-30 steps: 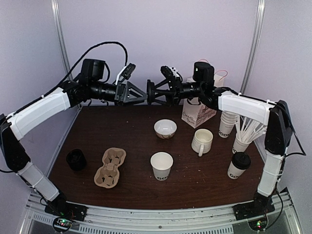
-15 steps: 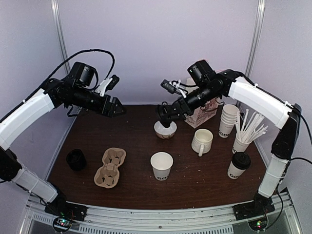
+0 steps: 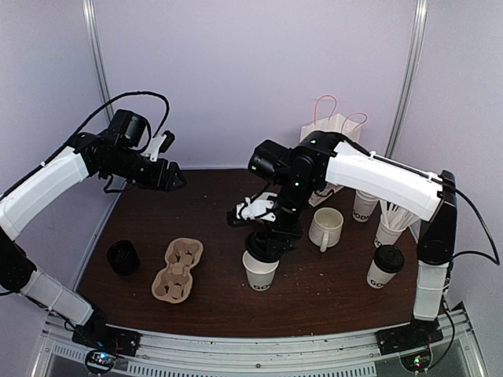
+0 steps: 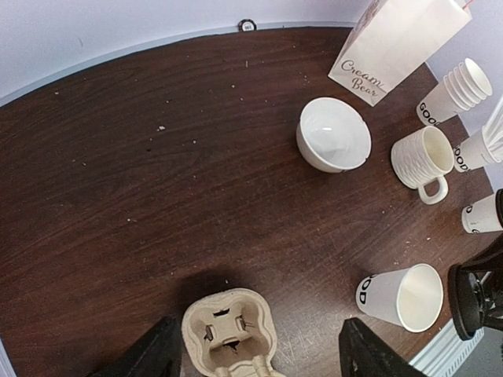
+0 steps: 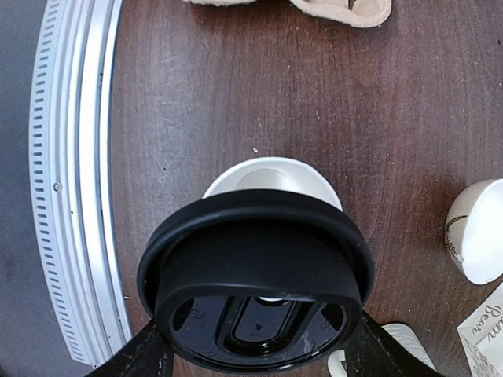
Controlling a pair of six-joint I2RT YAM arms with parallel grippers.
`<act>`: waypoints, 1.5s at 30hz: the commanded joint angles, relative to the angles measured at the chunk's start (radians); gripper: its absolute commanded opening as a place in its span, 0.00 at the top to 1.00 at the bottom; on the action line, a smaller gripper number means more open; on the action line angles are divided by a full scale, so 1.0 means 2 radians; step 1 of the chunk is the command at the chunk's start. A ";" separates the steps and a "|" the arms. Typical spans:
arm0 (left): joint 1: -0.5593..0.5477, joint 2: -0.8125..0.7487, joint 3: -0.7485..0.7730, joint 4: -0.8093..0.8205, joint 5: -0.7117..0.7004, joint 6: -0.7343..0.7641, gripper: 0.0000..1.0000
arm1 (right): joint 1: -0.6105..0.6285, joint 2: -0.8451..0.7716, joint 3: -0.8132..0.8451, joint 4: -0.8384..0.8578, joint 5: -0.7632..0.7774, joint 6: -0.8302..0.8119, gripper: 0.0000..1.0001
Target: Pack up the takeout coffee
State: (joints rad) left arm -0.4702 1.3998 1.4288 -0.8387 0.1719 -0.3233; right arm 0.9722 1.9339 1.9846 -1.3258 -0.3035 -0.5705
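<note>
At far left the left gripper [image 3: 171, 176] hangs high, jaws spread with nothing between them; its wrist view shows the pulp cup carrier [image 4: 229, 336] below it and a white bowl [image 4: 334, 133] that the right arm hides from the top camera. Near centre, the right gripper [image 5: 263, 355] clamps a black lid [image 5: 255, 275] just above the open paper cup [image 3: 260, 271], whose rim the top view mostly hides but the right wrist view shows. The lidded paper cup [image 3: 384, 267] stands near right.
</note>
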 commanded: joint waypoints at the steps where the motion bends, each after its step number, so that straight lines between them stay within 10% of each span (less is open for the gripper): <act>1: 0.005 -0.010 -0.008 0.016 0.004 0.004 0.29 | 0.011 0.025 0.029 -0.038 0.057 -0.022 0.29; 45: 0.013 -0.017 -0.048 0.027 0.018 0.008 0.28 | 0.052 0.110 0.071 -0.051 0.115 -0.009 0.19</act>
State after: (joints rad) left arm -0.4522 1.3838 1.3464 -0.8299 0.1944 -0.3141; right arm 1.0664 2.1342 2.0941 -1.4178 -0.0963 -0.5964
